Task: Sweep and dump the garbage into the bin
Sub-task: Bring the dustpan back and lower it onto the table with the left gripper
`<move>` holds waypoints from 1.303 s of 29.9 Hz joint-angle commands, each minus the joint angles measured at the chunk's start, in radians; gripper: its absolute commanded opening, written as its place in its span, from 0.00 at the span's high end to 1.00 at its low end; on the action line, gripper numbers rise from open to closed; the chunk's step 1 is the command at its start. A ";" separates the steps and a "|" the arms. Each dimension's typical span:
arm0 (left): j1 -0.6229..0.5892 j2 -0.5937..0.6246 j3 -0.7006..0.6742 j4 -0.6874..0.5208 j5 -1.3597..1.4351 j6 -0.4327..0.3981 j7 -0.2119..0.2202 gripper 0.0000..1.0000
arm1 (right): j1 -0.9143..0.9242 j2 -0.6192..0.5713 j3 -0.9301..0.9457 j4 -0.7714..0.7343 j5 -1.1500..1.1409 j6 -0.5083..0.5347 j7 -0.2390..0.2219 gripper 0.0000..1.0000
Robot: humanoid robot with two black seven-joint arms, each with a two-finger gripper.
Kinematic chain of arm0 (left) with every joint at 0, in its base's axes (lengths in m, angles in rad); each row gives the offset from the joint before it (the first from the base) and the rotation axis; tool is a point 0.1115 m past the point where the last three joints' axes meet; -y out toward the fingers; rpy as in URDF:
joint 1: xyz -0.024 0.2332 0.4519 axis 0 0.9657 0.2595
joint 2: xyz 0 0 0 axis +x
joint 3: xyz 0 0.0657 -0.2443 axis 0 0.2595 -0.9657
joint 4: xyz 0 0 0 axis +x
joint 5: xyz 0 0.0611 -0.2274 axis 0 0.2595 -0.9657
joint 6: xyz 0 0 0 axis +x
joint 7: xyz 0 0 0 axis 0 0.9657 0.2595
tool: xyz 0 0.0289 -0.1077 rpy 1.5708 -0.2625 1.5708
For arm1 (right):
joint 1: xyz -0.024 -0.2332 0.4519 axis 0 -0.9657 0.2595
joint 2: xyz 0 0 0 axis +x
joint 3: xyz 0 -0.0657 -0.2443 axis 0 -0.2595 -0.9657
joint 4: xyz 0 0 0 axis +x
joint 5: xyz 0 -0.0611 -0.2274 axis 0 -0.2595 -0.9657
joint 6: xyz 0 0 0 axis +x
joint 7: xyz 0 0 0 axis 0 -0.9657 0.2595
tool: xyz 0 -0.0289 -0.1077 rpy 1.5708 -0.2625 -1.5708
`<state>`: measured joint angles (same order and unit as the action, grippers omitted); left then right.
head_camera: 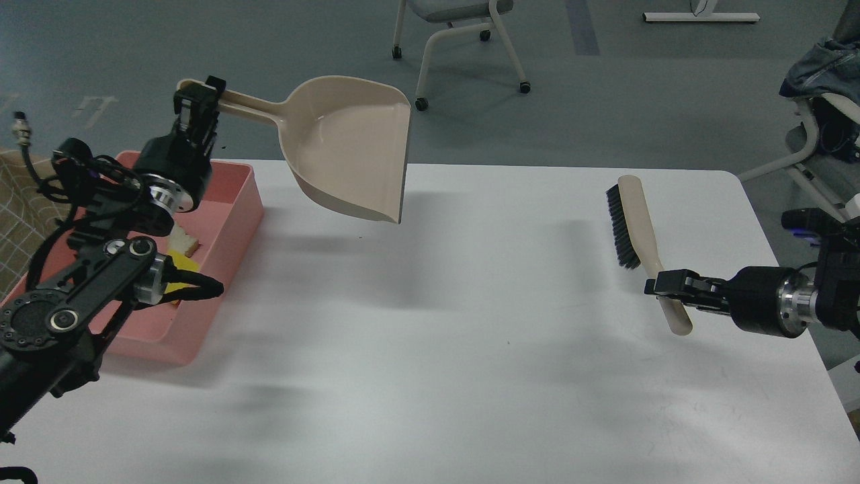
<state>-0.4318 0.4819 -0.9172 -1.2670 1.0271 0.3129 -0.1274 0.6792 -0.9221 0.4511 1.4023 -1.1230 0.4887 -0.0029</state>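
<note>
1. I see the white table [470, 349] bare up front.
2. My right gripper [662, 286] clamps the brush [635, 225].
3. Both garbage [183, 262] pieces lie in the pink bin [228, 222] at the table's left edge.
4. My left gripper [195, 107] clamps the dustpan [349, 148], raised beside the bin.
5. Beyond the table, a chair [463, 40] stands on grey floor [638, 101].

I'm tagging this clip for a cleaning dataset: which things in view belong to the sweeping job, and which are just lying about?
Part of the job:
- dustpan, held up by the left gripper
- brush, held by the right gripper
- pink bin
- yellow sponge scrap and whitish piece, both in the bin

Just lying about:
- office chair behind the table
- bundled clothing, far right
</note>
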 commanded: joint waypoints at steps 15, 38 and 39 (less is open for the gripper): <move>0.010 -0.189 0.261 0.172 0.114 0.176 -0.138 1.00 | -0.007 0.002 -0.002 0.000 0.000 0.000 0.000 1.00; 0.038 -0.233 0.284 0.236 0.105 0.176 -0.149 0.61 | -0.007 0.009 0.000 0.001 0.000 0.000 0.000 1.00; 0.039 -0.233 0.284 0.236 0.102 0.176 -0.149 0.55 | -0.007 0.009 -0.002 0.000 0.000 0.000 0.000 0.99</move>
<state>-0.3959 0.2485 -0.6332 -1.0310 1.1335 0.4887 -0.2759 0.6719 -0.9132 0.4494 1.4032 -1.1229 0.4887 -0.0034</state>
